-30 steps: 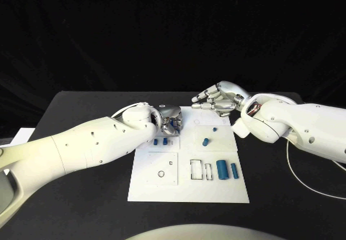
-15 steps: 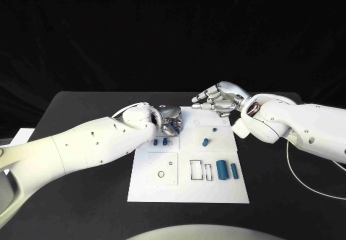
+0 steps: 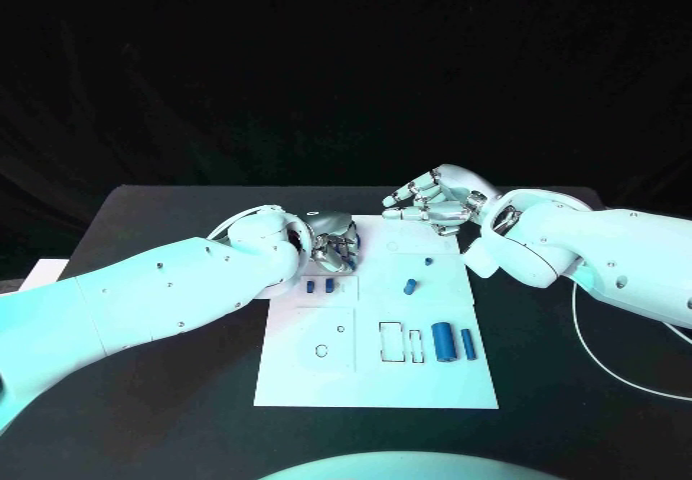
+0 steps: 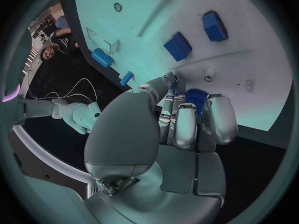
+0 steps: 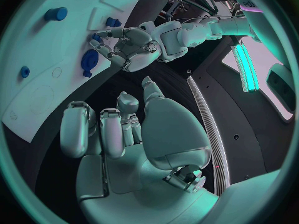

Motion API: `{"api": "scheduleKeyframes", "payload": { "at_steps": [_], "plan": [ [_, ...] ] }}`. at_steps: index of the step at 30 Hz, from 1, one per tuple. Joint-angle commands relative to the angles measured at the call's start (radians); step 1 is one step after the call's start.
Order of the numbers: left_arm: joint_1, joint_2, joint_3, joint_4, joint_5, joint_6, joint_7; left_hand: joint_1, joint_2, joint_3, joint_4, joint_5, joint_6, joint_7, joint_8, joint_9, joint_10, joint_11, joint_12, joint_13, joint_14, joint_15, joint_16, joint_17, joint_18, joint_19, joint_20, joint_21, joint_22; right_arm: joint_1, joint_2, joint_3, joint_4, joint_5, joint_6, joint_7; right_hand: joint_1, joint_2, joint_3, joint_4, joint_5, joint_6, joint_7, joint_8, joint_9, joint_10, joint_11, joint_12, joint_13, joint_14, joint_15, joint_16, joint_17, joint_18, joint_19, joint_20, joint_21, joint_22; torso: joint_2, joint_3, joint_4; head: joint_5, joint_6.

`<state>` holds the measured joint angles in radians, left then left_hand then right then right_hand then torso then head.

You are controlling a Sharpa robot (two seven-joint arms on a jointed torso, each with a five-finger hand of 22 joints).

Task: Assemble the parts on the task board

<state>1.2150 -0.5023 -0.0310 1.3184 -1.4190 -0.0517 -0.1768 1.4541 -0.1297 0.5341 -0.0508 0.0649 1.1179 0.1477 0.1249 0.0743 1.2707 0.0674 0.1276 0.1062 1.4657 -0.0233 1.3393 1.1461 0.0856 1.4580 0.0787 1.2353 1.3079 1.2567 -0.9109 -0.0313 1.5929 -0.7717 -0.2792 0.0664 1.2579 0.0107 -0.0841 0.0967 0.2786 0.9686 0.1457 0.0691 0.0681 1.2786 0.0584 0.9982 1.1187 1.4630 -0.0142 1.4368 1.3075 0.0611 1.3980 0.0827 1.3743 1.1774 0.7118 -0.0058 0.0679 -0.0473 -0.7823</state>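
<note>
Left hand, fingers closed round a blue round part, hangs over the task board's far-left area at about 11 o'clock, nearer the work than the other. Right hand, curled and holding nothing, hovers at 1 o'clock. Two blue blocks lie just toward 6 o'clock from the left hand.

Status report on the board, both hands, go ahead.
Left hand grips a blue part over the board. Right hand curled, holding nothing, at board's far edge. Nothing blocking.
</note>
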Motion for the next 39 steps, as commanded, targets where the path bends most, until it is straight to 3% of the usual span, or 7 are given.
{"api": "scheduleKeyframes", "payload": {
  "at_steps": [1,7,11,17,39],
  "plan": [
    [0.011,-0.015,0.004,0.017,0.081,0.0,0.001,-0.009,0.0,0.004,-0.002,0.002,-0.003,0.0,-0.004,-0.001,-0.001,0.0,-0.002,-0.001,0.031,0.007,0.006,-0.002,-0.011,-0.002,0.003,0.006,0.025,-0.001,0.0,0.0,0.0,-0.003,0.001,0.005,0.002,0.01,-0.005,-0.001,0.006,0.005,0.0,0.001,0.001,-0.006,-0.001,-0.002,-0.001,0.064,-0.006,-0.004,0.056,0.018,-0.005,0.002,-0.007,-0.001,-0.001,-0.0001,0.001,-0.003,0.001],
    [0.027,-0.059,0.008,0.046,0.098,-0.02,0.002,-0.021,-0.003,0.002,-0.003,0.002,0.003,-0.002,-0.005,0.001,0.005,-0.002,-0.002,0.002,0.031,0.006,0.007,-0.004,-0.01,-0.002,0.005,0.007,0.027,-0.001,-0.001,0.0,0.0,-0.005,0.002,-0.004,0.002,0.011,-0.005,0.0,0.007,0.005,0.0,0.001,0.001,-0.006,-0.001,-0.002,-0.001,0.064,-0.006,-0.004,0.056,0.018,-0.005,0.002,-0.007,-0.001,-0.001,0.0002,0.0021,-0.001,0.007],
    [0.03,-0.084,0.009,0.057,0.103,-0.034,0.008,-0.023,-0.003,0.002,-0.005,0.002,0.008,-0.004,-0.004,0.002,0.008,-0.003,-0.002,0.003,0.031,0.005,0.007,-0.005,-0.01,-0.002,0.004,0.007,0.028,-0.001,-0.002,0.0,-0.001,-0.005,0.004,-0.006,0.002,0.011,-0.005,0.0,0.007,0.005,0.0,0.001,0.001,-0.006,-0.001,-0.002,-0.001,0.064,-0.006,-0.004,0.056,0.018,-0.005,0.002,-0.007,-0.001,0.0,-0.0026,0.0024,0.0,0.01],
    [0.03,-0.11,0.009,0.059,0.104,-0.039,0.008,-0.023,-0.002,0.004,-0.009,0.003,0.013,-0.007,-0.003,0.003,0.012,-0.005,-0.002,0.005,0.03,0.004,0.008,-0.006,-0.01,-0.002,0.004,0.008,0.029,-0.001,-0.002,0.0,-0.002,-0.005,0.005,-0.006,0.002,0.011,-0.005,0.0,0.007,0.005,0.0,0.001,0.001,-0.006,-0.001,-0.002,-0.001,0.064,-0.006,-0.004,0.056,0.018,-0.005,0.002,-0.007,-0.001,0.001,-0.0004,-0.0003,0.004,0.011],
    [0.011,-0.106,0.007,0.029,0.064,0.035,-0.012,-0.028,-0.005,0.003,-0.011,0.002,0.015,-0.007,-0.005,0.004,0.012,-0.005,-0.005,0.005,0.03,0.003,0.007,-0.009,-0.01,-0.003,0.003,0.007,0.029,-0.002,-0.002,0.0,-0.002,-0.005,0.006,-0.005,0.0,0.013,-0.006,0.001,0.008,0.005,0.0,0.001,0.001,-0.007,-0.001,-0.003,-0.002,0.064,-0.006,-0.004,0.056,0.018,-0.006,0.002,-0.008,-0.002,0.001,0.0011,-0.0013,0.011,0.005]
  ]
}}
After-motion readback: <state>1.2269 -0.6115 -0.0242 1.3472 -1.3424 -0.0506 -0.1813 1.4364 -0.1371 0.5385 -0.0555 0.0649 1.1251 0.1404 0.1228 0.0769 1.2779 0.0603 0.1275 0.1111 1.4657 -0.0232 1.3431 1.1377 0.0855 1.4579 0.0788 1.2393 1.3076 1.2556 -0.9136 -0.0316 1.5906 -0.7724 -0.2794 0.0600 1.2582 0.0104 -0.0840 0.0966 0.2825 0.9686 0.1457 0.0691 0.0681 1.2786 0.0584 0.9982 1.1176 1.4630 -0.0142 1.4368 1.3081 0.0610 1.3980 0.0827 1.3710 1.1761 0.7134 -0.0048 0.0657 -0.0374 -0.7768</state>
